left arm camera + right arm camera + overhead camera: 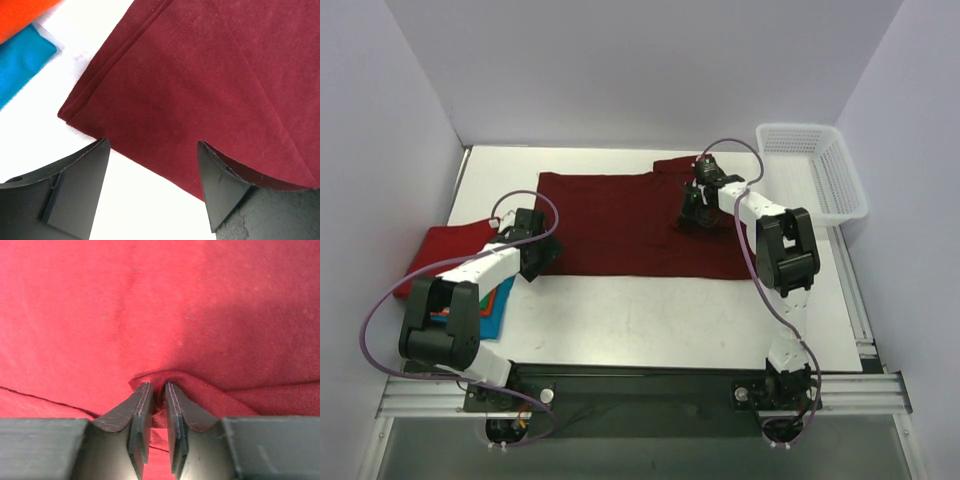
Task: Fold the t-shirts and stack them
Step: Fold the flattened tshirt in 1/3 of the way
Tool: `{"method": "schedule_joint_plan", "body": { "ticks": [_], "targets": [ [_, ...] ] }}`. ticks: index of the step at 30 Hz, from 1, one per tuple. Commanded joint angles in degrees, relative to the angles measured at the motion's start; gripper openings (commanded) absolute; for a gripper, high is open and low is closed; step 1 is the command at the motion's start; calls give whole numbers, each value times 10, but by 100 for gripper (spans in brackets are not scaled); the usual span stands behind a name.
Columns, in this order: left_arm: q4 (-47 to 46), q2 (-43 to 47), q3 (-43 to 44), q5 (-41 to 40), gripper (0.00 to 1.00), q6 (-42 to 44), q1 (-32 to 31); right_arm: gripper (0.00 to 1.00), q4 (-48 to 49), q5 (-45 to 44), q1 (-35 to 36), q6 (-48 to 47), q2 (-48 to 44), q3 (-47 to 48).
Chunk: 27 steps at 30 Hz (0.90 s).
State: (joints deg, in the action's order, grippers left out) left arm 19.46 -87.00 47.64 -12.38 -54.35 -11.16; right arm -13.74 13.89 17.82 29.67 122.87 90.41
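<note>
A dark maroon t-shirt (620, 225) lies spread flat across the back of the table. My right gripper (700, 215) presses down on its right part, near the sleeve. In the right wrist view its jaws stand a narrow gap apart (156, 386), with a small raised fold of the maroon cloth (150, 305) bunched at the tips. My left gripper (542, 255) hovers at the shirt's near-left corner. It is open (152, 150): one finger is over bare table, the other over the shirt's edge (200, 75), and neither holds anything.
A bright red shirt (450, 250) hangs over the table's left edge. Folded blue (20, 60) and orange (25, 15) shirts lie beside it, under the left arm. A white mesh basket (815, 170) stands at the back right.
</note>
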Motion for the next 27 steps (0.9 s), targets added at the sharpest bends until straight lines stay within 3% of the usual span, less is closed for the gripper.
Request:
{"method": "schedule_joint_plan", "body": {
  "ticks": [1, 12, 16, 23, 27],
  "targets": [
    [-7, 16, -2, -8, 81, 8, -1, 21, -24, -15, 9, -41, 2, 33],
    [-2, 22, -3, -10, 81, 13, 0, 32, -40, -44, 9, -73, -33, 65],
    [-4, 19, -3, -9, 81, 14, 3, 43, -42, -85, 6, -60, -86, 6],
    [-7, 20, -7, -6, 81, 15, 7, 42, -29, -156, -1, -36, -200, -135],
    [-9, 21, -7, -5, 81, 16, 8, 41, -16, -160, -8, -28, -214, -182]
  ]
}}
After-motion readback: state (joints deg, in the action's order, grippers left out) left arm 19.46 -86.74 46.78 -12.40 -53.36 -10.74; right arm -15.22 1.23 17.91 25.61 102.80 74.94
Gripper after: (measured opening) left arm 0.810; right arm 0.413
